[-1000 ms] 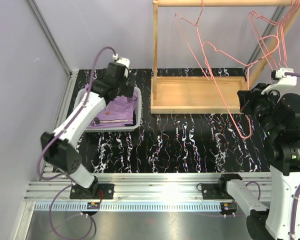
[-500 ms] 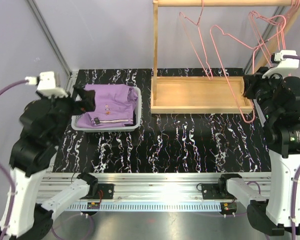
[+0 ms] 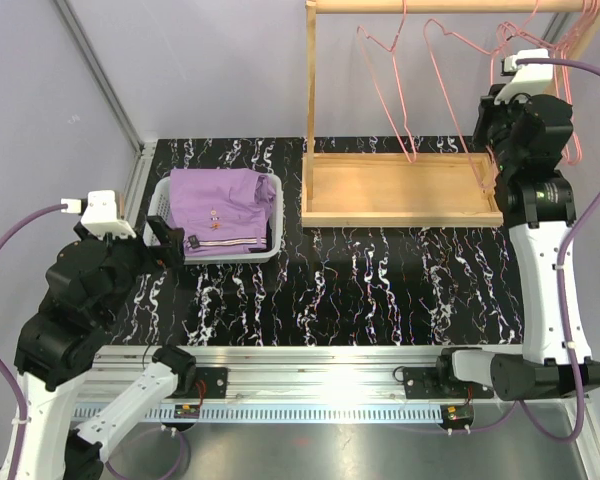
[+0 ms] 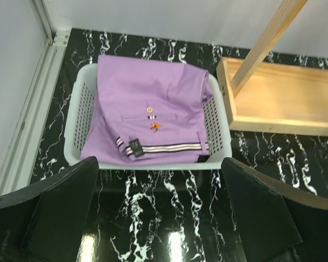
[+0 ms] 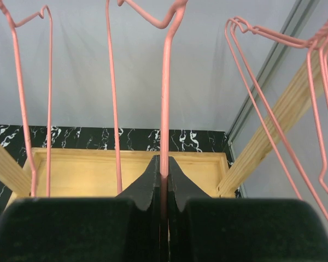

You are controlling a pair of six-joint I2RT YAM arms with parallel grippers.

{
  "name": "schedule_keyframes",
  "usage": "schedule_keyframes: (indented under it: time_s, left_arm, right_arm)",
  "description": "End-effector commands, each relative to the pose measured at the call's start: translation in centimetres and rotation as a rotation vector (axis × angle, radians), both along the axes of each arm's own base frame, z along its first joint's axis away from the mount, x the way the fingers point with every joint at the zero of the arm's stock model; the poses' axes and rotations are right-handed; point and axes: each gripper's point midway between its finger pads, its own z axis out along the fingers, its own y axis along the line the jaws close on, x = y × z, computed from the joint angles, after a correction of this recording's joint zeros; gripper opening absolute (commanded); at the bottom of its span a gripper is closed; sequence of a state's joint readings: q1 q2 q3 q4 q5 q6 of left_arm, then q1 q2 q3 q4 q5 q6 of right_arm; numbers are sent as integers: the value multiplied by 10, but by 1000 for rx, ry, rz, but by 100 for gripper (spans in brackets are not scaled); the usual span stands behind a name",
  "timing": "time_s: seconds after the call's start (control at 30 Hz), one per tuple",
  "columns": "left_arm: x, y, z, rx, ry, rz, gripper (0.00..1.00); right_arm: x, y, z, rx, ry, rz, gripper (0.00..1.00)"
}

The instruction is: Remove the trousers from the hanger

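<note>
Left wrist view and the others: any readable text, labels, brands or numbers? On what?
No legible text in any view.
Dark tag on the striped band of the purple trousers: any print is too small and blurred to read.
White basket, wooden tray, pink hanger: no markings visible.

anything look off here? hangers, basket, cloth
One thing: the right gripper is shut on a bare pink hanger, whose wire looks drawn aslant toward the arm; the other hangers hang free from the rail. The purple trousers lie folded in the basket. No damage visible.
</note>
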State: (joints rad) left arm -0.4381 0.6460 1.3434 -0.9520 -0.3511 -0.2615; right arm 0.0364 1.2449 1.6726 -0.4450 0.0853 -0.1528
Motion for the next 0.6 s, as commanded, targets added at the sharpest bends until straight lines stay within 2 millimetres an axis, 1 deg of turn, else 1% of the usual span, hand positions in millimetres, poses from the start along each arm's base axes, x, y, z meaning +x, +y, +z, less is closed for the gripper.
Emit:
schedule_keyframes:
  time_s: [0.0, 0.03, 0.07, 0.1, 0.13, 0.17, 0.2, 0.23, 0.27, 0.3, 0.33, 0.37, 0.4, 0.43, 0.47, 0.5, 0.53, 0.57]
  left_arm:
    - [-7, -6, -7, 5, 1, -57, 99]
    - [-7, -7, -11, 3, 9, -62, 99]
    - [-8, -7, -14, 5, 15, -65, 99]
    - [-11, -6, -15, 4, 11, -62, 99]
    - [-11, -5, -18, 8, 14, -60, 99]
    - [-12, -3, -20, 11, 16, -52, 99]
    - [-12, -1, -25, 20, 28, -45, 99]
    - [-13, -1, -27, 23, 33, -44, 99]
    - [-14, 0, -30, 27, 39, -44, 99]
    - [-14, -2, -34, 32, 51, -55, 99]
    - [-15, -2, -38, 40, 65, -61, 99]
    - [-16, -3, -40, 41, 76, -65, 99]
    - [-18, -3, -44, 48, 90, -71, 99]
    - [-18, -3, -46, 52, 97, -75, 99]
    - [-19, -3, -47, 54, 103, -76, 99]
    - [-21, -2, -48, 57, 106, -72, 99]
    - [-21, -1, -47, 57, 106, -70, 99]
    - [-24, 1, -45, 55, 97, -69, 99]
  right_arm:
    - [13, 1, 46, -48, -165, 16, 0]
    - [23, 4, 40, -48, -152, 27, 0]
    - [27, 5, 41, -48, -154, 33, 0]
    - [30, 6, 46, -45, -166, 39, 0]
    - [39, 9, 40, -43, -153, 52, 0]
    - [43, 13, 40, -45, -153, 69, 0]
    - [52, 15, 38, -58, -145, 70, 0]
    - [57, 12, 37, -67, -140, 42, 0]
    - [59, 20, 44, -76, -150, 44, 0]
    - [63, 22, 44, -104, -146, 36, 0]
    - [73, 23, 37, -119, -126, 12, 0]
    - [74, 27, 43, -133, -141, 5, 0]
    - [78, 38, 41, -162, -136, 17, 0]
    - [85, 39, 35, -179, -118, -16, 0]
    - [88, 41, 37, -189, -129, -36, 0]
    - [90, 52, 35, -220, -126, -27, 0]
    - [96, 50, 27, -232, -108, -72, 0]
    - [99, 50, 28, -236, -122, -96, 0]
